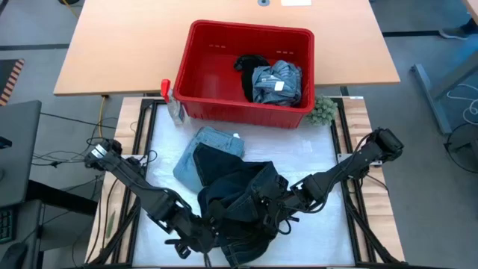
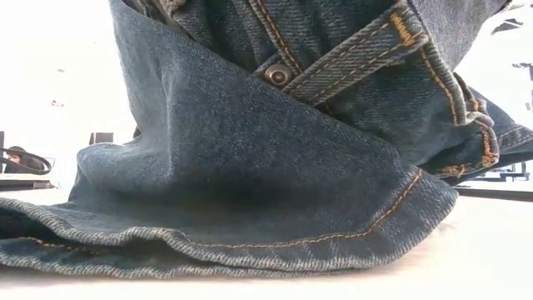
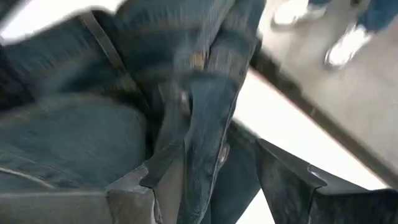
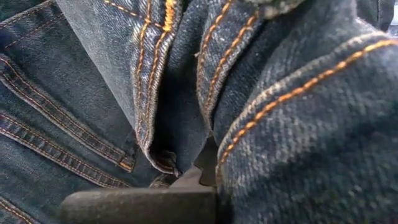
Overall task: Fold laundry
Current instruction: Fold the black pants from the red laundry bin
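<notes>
Mid-step on the dark navy jeans (image 1: pixel 243 190): gathering and lifting, not yet a laid fold. Sits bunched in a loose heap at the middle of the near edge of the desk (image 1: pixel 314 164), partly raised off the surface, with waistband, rivet and orange stitching turned toward the low camera.

Right gripper (image 1: pixel 282 200) comes in from the right side of the heap and is clenched on a seamed fold of the denim, cloth crowding close round its fingers.

Left gripper (image 1: pixel 200 237) reaches in from the near left corner, a strip of the same jeans hanging between its fingers (image 3: pixel 149 180); cannot tell whether that is a real grasp or only cloth passing through.

Behind the heap, toward the far edge, lies the light blue garment (image 1: pixel 209 146), flat and already looking folded, its near end tucked under the navy one. More laundry waits in the red basket (image 1: pixel 202 75) at the far edge: a black piece (image 1: pixel 250 67) and a grey-blue piece (image 1: pixel 278 82). Small green ball (image 1: pixel 323 110) just beside the basket's right corner.

Next move likely calls for a sure hold on both sides, then drawing the two grippers apart to spread the jeans flat, clear of the light blue garment, before any fold goes over. Risk as judged: a one-sided hold leaves the heap twisted
</notes>
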Robot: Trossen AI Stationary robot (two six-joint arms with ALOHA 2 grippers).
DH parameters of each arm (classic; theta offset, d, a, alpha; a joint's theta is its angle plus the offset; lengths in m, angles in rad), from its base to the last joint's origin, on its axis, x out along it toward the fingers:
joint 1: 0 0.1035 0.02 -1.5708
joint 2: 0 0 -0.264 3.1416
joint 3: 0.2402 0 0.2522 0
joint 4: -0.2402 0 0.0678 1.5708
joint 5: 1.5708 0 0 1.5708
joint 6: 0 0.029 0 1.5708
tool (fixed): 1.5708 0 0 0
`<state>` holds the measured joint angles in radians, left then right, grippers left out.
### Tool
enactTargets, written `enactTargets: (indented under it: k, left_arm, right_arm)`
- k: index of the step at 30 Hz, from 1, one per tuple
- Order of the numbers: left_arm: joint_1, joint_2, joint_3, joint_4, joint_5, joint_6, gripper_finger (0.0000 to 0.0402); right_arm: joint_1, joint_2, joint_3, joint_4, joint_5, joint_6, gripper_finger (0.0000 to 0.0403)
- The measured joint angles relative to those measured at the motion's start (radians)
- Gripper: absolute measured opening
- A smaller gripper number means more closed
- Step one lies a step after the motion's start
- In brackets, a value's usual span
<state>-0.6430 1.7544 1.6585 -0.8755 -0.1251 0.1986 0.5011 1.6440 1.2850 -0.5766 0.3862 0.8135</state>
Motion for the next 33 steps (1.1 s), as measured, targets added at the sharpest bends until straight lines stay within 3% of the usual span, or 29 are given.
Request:
enactTargets:
  k: [4,12,15,19,24,27,33]
  left_arm:
    - [0.006,0.001,-0.021,-0.002,-0.063,0.020,0.0178]
    - [0.020,0.015,-0.022,-0.018,-0.054,0.069,0.0169]
    - [0.027,0.020,-0.022,0.031,-0.039,0.029,0.0128]
    - [0.045,0.022,-0.014,0.069,-0.045,-0.050,0.0027]
    - [0.091,0.007,0.036,0.063,-0.041,-0.170,0.0005]
    - [0.115,-0.013,0.075,0.061,0.009,-0.240,0.0003]
    - [0.173,-0.029,0.129,-0.007,0.214,-0.485,0.0002]
  right_arm:
    - [0.000,0.000,0.000,0.001,0.000,-0.001,0.0028]
    - [0.000,0.000,0.000,0.001,0.001,-0.003,0.0026]
    - [0.000,0.000,0.000,0.001,0.001,-0.002,0.0028]
    - [0.000,0.000,0.000,0.000,0.000,-0.002,0.0026]
    - [0.003,0.000,0.000,-0.001,-0.004,0.003,0.0028]
    - [0.003,0.000,0.000,-0.001,-0.015,0.008,0.0028]
    - [0.023,-0.004,0.000,-0.021,-0.015,0.029,0.0024]
